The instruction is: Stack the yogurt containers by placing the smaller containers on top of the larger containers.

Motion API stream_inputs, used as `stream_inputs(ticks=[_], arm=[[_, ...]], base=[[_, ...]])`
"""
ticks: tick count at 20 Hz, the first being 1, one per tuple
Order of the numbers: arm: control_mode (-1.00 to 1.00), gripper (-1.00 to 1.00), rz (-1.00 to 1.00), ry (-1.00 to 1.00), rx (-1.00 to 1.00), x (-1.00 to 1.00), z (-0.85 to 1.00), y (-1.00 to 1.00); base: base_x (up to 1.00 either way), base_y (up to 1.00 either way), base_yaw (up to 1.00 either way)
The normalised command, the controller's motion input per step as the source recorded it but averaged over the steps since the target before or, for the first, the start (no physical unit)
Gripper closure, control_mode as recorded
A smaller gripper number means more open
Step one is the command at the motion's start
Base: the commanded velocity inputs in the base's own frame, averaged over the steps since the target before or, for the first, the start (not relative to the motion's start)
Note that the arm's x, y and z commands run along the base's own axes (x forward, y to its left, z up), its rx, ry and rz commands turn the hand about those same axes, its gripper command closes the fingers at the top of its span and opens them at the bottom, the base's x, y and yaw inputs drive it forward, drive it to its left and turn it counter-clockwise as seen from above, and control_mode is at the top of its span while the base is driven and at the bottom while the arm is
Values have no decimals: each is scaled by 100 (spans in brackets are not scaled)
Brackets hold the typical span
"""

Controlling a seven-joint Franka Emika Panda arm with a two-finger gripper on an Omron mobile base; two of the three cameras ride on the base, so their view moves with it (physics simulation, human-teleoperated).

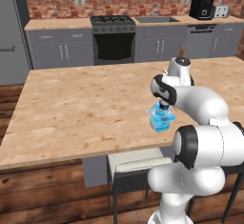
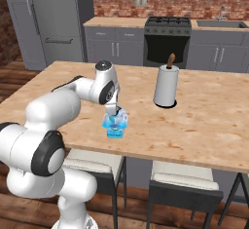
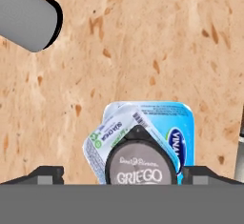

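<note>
Where the counter (image 1: 71, 108) meets its near edge, the containers stand stacked: a squarish blue tub (image 3: 183, 127) at the bottom, a small translucent blue cup (image 3: 97, 144) on it, and a tiny dark cup (image 3: 140, 163) with "GRIEGO" on its lid on top. Contents cannot be seen. Gripper (image 3: 121, 173) sits directly above, fingers spread wide, either side of the dark cup, holding nothing. Farther right, a paper roll (image 2: 166, 87) stands upright.

Griego cup (image 3: 140, 163) btm cut off — finger tips (image 3: 46, 174) too.

Brick wall (image 1: 62, 5); grey cabinets (image 1: 62, 51); black oven (image 1: 113, 42)
</note>
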Motion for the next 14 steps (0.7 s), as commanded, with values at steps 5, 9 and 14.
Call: stream_inputs(ticks=[5, 9, 14], arm=[[-100, -100, 1, -2, 0, -27, 50, 1], [-100, -100, 3, -5, -3, -46, 44, 13], [-100, -100, 10, -9, -13, -58, 29, 36]], base=[[0, 0, 0], [0, 0, 0], [0, 0, 0]])
